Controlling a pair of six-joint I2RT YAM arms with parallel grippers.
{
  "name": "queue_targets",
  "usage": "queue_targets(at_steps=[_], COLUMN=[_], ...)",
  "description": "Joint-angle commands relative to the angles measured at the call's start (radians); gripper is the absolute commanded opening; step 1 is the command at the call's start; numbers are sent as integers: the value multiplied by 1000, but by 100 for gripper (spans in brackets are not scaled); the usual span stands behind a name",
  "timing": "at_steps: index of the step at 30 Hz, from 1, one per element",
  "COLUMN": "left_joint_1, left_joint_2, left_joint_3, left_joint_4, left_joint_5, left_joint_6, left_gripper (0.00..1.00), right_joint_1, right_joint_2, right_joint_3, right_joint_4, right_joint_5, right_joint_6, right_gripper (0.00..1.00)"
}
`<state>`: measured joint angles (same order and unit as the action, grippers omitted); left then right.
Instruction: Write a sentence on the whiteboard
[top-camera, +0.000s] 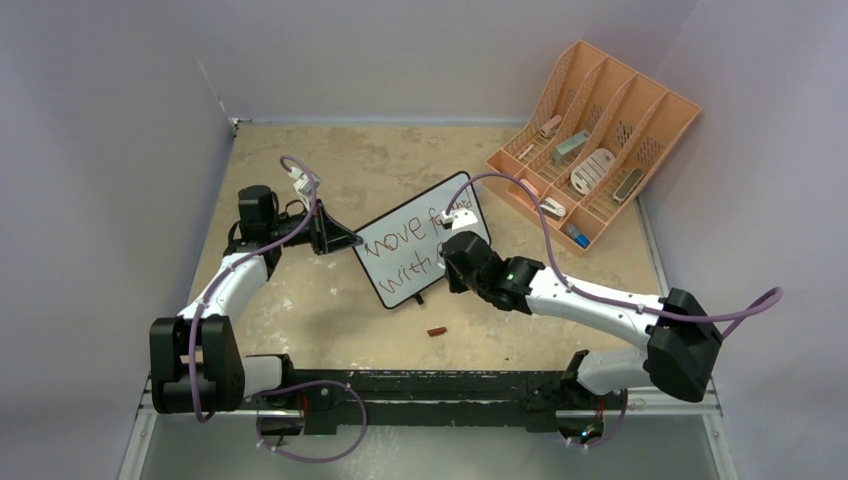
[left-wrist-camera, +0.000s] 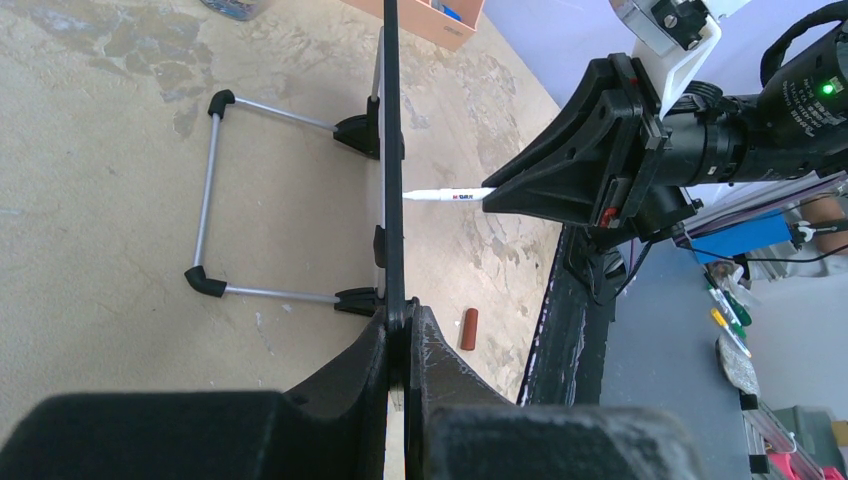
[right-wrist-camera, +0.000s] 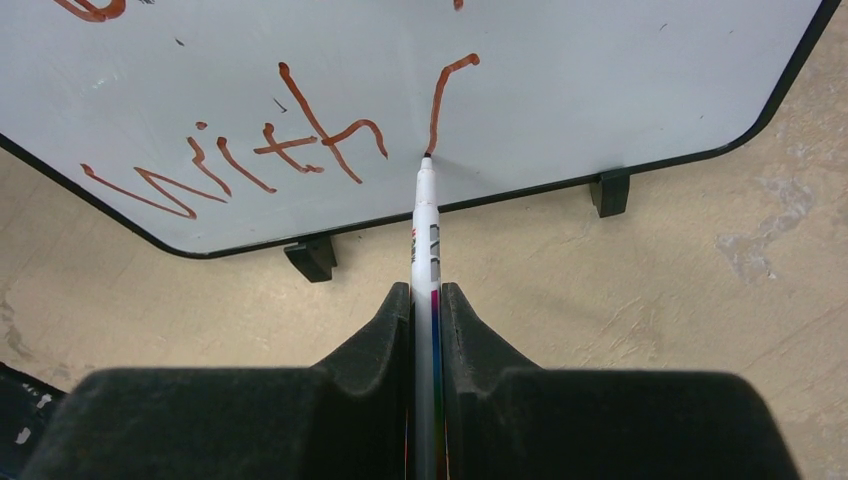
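Clamps left fingers (left-wrist-camera: 350, 392) on the left edge of the whiteboard (top-camera: 400, 258), standing in the middle of the surface (top-camera: 300, 305), and pinches a marker (right-wrist-camera: 424, 232) in right fingers (right-wrist-camera: 368, 352), tip touching the board right of orange "with".

You've got the right gripper (right-wrist-camera: 425, 295) clamped on the white marker (right-wrist-camera: 427, 225), tip touching the whiteboard (right-wrist-camera: 600, 80) at the bottom of a red hooked stroke (right-wrist-camera: 437, 100) (just right of "with" (right-wrist-camera: 270, 150)). The board's black feet (right-wrist-camera: 610, 190) sit on the tan table (right-wrist-camera: 700, 300).

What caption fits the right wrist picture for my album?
Right gripper holds a marker, its tip on the whiteboard beside the red word "with".
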<state>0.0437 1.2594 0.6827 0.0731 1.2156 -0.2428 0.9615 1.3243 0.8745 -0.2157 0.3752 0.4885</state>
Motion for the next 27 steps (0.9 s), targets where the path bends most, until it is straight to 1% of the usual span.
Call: queue_targets(at_steps=[1, 6, 14, 27], left_joint_1=[-3, -2, -3, -3], left_joint_2=[6, 6, 6, 5], left_joint_3=[24, 25, 23, 23], left_joint_4=[-4, -3, -3, -2], left_joint_5=[-5, -5, -2, -2], left_joint_6=[25, 25, 24, 23], left_gripper=[0, 0, 0, 0], right_joint_1=[-2, -1, -1, -3], right_joint_2=[6, -2, -74, -28], right_joint_3=[-8, -5, 25, 45], right_joint_4=[-7, -15, 6, 61], right_joint_5=[-14, -2, 22, 48], right_joint_6=[37, 34, 19, -9], right_gripper=[0, 0, 0, 0])
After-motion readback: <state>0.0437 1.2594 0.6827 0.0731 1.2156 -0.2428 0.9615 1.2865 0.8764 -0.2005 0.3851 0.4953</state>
